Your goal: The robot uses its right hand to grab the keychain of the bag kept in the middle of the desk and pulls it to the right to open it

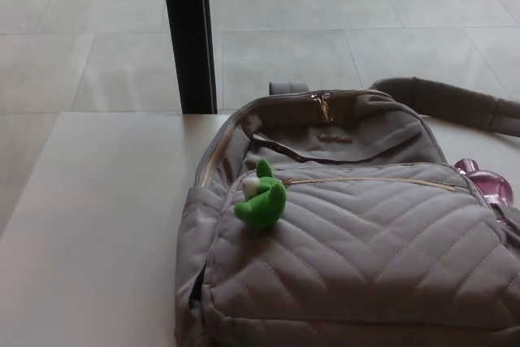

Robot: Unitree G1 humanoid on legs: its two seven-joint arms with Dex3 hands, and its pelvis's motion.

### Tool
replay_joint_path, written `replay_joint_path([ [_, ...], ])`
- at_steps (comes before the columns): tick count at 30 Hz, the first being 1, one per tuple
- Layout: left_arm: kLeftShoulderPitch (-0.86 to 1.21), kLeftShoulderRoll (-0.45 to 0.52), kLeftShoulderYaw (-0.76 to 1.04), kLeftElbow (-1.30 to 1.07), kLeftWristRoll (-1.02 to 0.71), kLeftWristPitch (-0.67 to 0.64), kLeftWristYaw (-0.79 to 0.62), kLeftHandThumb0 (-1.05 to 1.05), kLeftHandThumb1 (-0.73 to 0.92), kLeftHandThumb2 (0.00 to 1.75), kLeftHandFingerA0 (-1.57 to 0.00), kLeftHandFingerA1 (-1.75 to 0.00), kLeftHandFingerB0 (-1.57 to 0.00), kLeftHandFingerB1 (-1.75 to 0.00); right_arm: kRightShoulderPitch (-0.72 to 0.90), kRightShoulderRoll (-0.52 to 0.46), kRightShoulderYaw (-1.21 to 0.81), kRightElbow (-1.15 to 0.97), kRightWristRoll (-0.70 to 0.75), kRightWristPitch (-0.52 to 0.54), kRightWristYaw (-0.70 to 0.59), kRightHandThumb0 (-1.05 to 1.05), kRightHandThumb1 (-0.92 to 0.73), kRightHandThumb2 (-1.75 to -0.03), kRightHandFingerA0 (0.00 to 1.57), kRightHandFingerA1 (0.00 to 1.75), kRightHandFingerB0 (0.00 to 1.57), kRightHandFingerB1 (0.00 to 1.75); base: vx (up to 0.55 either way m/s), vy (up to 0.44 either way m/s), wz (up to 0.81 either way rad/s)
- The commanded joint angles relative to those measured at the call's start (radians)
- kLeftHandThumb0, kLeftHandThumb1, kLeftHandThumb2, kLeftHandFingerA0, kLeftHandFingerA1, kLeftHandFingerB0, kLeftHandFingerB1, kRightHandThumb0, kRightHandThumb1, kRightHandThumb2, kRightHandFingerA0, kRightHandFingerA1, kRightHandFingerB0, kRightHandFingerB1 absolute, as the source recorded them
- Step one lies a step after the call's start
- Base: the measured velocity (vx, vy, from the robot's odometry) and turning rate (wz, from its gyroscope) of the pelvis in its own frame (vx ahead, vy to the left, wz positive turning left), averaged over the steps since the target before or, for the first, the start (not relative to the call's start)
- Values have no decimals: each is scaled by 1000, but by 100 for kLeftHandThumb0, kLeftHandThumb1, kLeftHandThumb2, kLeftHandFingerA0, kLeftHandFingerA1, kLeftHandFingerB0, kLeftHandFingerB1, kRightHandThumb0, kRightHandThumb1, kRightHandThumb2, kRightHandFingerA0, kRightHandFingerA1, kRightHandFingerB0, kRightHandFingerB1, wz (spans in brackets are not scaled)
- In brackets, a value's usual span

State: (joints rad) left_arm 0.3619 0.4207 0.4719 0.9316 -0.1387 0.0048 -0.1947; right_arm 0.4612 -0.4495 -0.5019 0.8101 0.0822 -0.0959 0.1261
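Observation:
A grey quilted backpack [349, 233] lies flat on the pale desk [89, 225], filling the right half of the head view. A green plush keychain [262, 197] hangs from the zip pull at the left end of the front pocket's gold zip [374, 180], which runs to the right and looks closed. A second gold zip pull [323, 106] sits at the top of the bag. Neither of my hands shows in this view.
A black vertical post [188, 34] stands behind the desk's far edge. A pink shiny object [485, 178] lies at the bag's right side. The bag's grey strap [455, 103] trails off to the right. Tiled floor lies beyond the desk.

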Motion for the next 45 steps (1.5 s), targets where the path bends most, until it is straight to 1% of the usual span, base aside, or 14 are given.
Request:
replay_joint_path([
  [1, 13, -4, 74, -54, -106, 84, -28, -54, 31, 80, -52, -83, -73, -79, -35, -45, -73, 55, 123, 109, 102, -79, -39, -85, 40, 75, 12, 58, 0, 0, 0],
  [5, -11, 3, 133, -86, -132, 98, 4, -65, 44, 53, -43, -93, -55, -75, -43, -60, -164, 0, 185, 192, 77, -100, -52, -97, 18, 70, 3, 51, 0, 0, 0],
  [7, -25, 14, 150, -102, -147, 103, -22, -71, 50, 55, -35, -92, -42, -77, -52, -53, -224, -49, 247, 224, 95, -94, -62, -59, 3, 77, 0, 52, 0, 0, 0],
  [8, -52, 12, 184, -107, -176, 111, 0, -71, 50, 57, -31, -91, -36, -77, -88, -80, -251, -35, 266, 241, 108, -93, -52, -99, 1, 50, 1, 36, 0, 0, 0],
  [10, -80, 45, 214, -222, -216, 204, -16, -75, 42, 93, -46, -86, -18, -67, -171, -152, -304, -54, 294, 279, 92, -105, -56, -106, 0, 19, 0, 18, 0, 0, 0],
  [12, -87, 68, 197, -273, -201, 262, -39, -79, 44, 94, -36, -80, -23, -68, -213, -178, -336, -52, 316, 264, 125, -105, -57, -105, 0, 18, 0, 17, 0, 0, 0],
  [13, -88, 68, 193, -299, -203, 300, -38, -78, 43, 92, -36, -79, -29, -69, -230, -193, -347, -70, 320, 270, 125, -105, -70, -62, 0, 0, 0, 0, 0, 0, 0],
  [22, -103, 90, 21, -130, -93, 245, -197, -72, 42, 90, -49, -74, -40, -64, -565, -349, -442, -432, 453, 489, 33, -105, -60, -103, 0, 18, 0, 25, 0, 0, 0],
  [24, -92, 78, 1, -158, -95, 229, -203, -78, 48, 59, -60, -75, -56, -62, -668, -393, -388, -501, 450, 508, 39, -104, -63, -68, 0, 49, 1, 45, 0, 0, 0],
  [25, -77, 65, 8, -185, -116, 226, -204, -78, 49, 58, -60, -77, -58, -63, -769, -414, -313, -587, 443, 517, 38, -99, -61, -99, 2, 42, 5, 35, 0, 0, 0],
  [26, -60, 57, 0, -214, -111, 219, -193, -77, 52, 56, -67, -71, -58, -61, -847, -423, -243, -681, 449, 557, 24, -44, -22, -91, 3, 58, 0, 53, 0, 0, 0],
  [28, -47, 50, -7, -230, -108, 208, -185, -76, 52, 56, -66, -72, -58, -61, -923, -414, -180, -761, 453, 581, 20, -93, -67, -60, 1, 77, 8, 53, 0, 0, 0],
  [29, -33, 48, -17, -256, -104, 217, -183, -77, 39, 84, -62, -74, -49, -67, -977, -397, -124, -822, 454, 598, 18, -88, -51, -93, 4, 56, 6, 52, 0, 0, 0],
  [45, 10, 46, -65, -261, -100, 174, -206, -72, 52, 56, -59, -70, -57, -57, -1220, -162, 558, -993, 138, 594, 151, -96, -61, -97, 0, 9, 7, 5, 0, 0, 0],
])
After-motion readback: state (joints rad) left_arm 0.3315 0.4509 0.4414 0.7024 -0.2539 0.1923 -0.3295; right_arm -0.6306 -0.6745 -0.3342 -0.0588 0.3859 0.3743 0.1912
